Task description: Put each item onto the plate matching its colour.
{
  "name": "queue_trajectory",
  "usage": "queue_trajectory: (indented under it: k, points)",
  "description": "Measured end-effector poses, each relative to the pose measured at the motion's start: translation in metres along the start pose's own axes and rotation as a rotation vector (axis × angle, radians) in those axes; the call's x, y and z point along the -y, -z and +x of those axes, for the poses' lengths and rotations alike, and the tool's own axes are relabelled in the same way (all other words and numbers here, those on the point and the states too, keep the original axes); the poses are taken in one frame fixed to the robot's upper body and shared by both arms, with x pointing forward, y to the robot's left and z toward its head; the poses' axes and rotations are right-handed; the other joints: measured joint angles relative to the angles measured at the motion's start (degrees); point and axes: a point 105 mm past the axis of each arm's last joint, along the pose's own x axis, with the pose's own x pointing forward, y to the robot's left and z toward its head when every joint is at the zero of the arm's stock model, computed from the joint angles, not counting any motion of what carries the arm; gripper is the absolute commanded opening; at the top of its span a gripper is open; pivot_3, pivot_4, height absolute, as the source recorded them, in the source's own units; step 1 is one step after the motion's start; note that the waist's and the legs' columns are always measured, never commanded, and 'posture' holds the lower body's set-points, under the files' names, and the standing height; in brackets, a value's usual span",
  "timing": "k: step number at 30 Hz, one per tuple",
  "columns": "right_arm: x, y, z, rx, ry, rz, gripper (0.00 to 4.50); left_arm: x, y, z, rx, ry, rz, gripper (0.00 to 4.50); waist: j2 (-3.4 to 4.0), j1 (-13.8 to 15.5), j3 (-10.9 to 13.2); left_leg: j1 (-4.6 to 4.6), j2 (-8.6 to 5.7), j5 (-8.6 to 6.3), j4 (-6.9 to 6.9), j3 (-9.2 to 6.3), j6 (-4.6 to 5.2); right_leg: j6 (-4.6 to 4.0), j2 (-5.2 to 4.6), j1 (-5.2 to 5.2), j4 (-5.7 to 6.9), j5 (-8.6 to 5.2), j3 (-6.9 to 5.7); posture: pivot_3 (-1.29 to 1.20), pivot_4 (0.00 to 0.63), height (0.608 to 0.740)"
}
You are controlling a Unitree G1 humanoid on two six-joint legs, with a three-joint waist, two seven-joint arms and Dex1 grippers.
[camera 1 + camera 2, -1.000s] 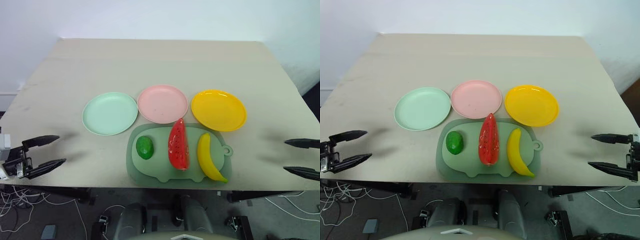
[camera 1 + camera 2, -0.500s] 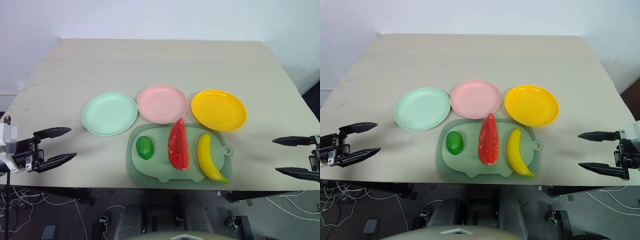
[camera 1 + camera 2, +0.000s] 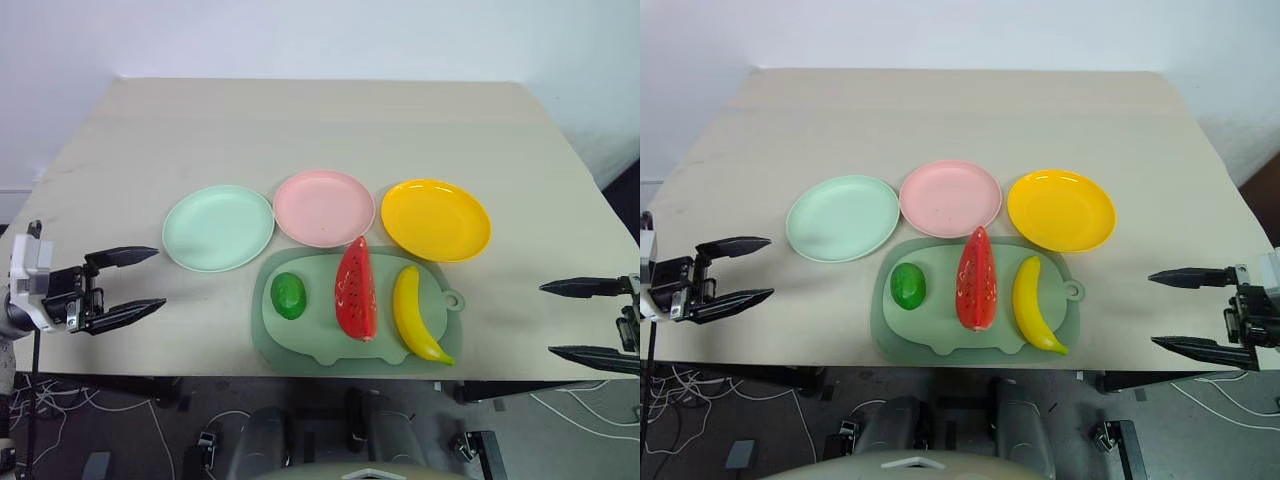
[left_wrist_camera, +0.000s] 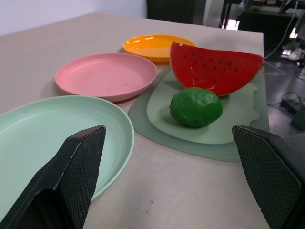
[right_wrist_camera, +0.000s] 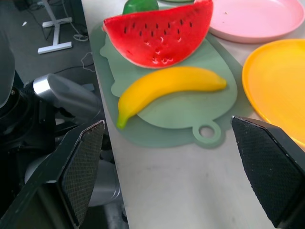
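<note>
**Sorting not yet begun: both claws empty**

Left gripper [image 3: 137, 278] and right gripper [image 3: 1170, 310] hover spread wide, holding nothing. Green fruit [image 3: 289, 296], watermelon wedge [image 3: 356, 289] and banana [image 3: 414, 313] lie on the pig-shaped mat [image 3: 300, 335], at 6 o'clock from the mint plate [image 3: 218, 227], pink plate [image 3: 324, 207] and yellow plate [image 3: 436, 219]. Next, I judge, a claw must close on one fruit.

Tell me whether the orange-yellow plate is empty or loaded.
Empty. The orange-yellow plate shows only bare surface; the banana lies on the pig-shaped mat in front of it.
</note>
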Motion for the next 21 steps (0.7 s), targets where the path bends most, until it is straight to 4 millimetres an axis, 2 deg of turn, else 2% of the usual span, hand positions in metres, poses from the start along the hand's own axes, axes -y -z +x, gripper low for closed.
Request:
queue_trajectory:
  k: [8,14,21]
  points:
    - [-0.001,-0.019,0.018,0.002,0.002,-0.022,4.5,-0.004,-0.004,0.01,0.021,0.02,0.022,4.47,-0.01,0.0,0.0,0.0,-0.01,0.0,0.0,-0.03,0.0,0.0,0.0,0.01,0.01,0.0,0.0,0.0,0.15,0.736]
    - [-0.006,-0.036,0.048,0.0,0.017,0.075,4.5,-0.003,-0.001,0.016,0.018,0.046,0.014,4.47,-0.01,0.0,-0.01,0.0,-0.01,0.0,0.0,-0.12,0.0,0.0,0.0,0.0,0.01,0.0,0.01,0.0,0.15,0.736]
    - [-0.01,-0.034,0.076,-0.058,0.084,0.232,4.5,-0.004,0.001,0.019,0.029,0.048,0.008,4.47,-0.04,0.02,-0.02,-0.02,-0.02,0.0,0.01,-0.17,0.0,0.0,-0.01,0.0,0.0,0.0,0.02,0.0,0.15,0.736]
